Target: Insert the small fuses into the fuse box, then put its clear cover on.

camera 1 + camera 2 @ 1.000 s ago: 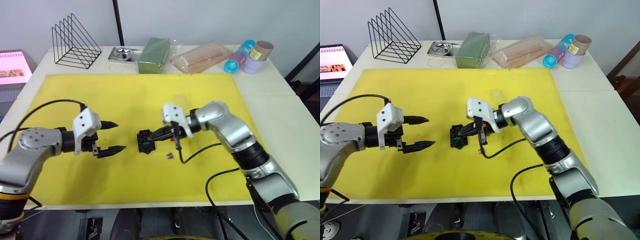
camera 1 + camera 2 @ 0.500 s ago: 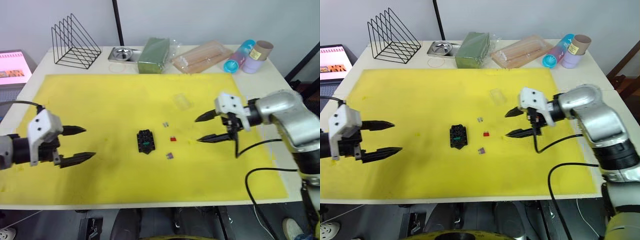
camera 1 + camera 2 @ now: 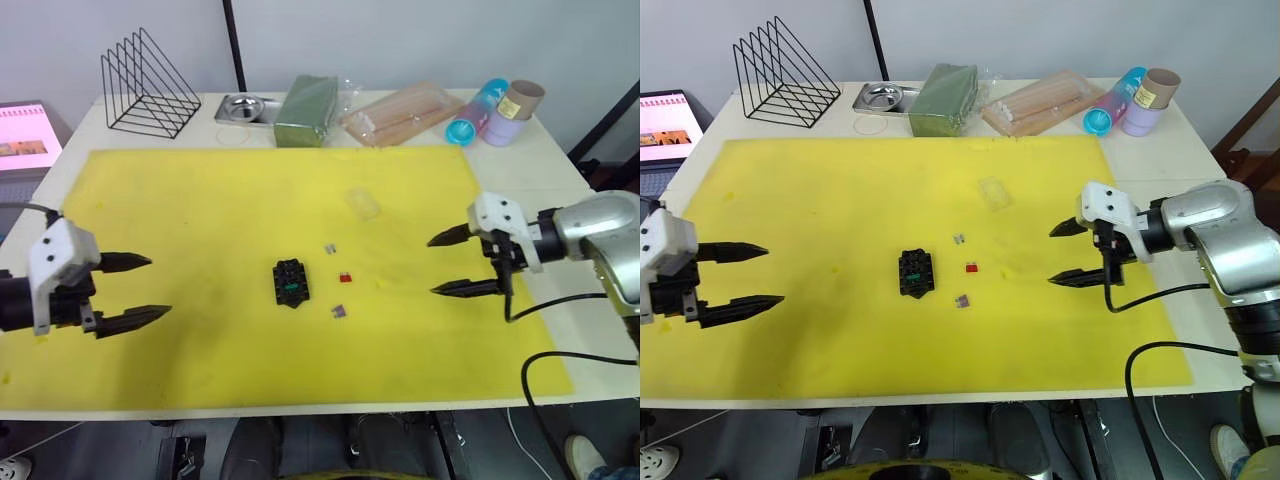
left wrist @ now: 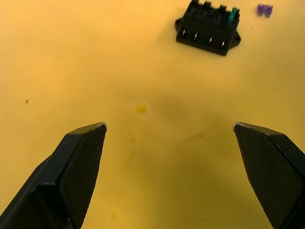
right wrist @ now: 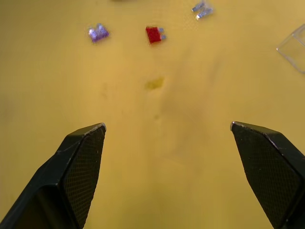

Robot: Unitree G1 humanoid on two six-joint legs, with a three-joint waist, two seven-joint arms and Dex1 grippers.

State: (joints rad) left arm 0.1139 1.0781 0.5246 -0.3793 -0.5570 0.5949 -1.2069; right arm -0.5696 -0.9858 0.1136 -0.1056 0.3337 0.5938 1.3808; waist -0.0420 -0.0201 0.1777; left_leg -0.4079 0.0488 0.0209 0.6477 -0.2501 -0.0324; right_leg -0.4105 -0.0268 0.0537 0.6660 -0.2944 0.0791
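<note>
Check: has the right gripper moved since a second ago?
Yes. The right gripper has pulled back from the fuse box toward the mat's right edge, open and empty.

Clear cover [image 5: 294,42] cut off at the right wrist view's edge (one corner visible).

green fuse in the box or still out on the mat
In: the green fuse stands in an end slot of the fuse box.
</note>
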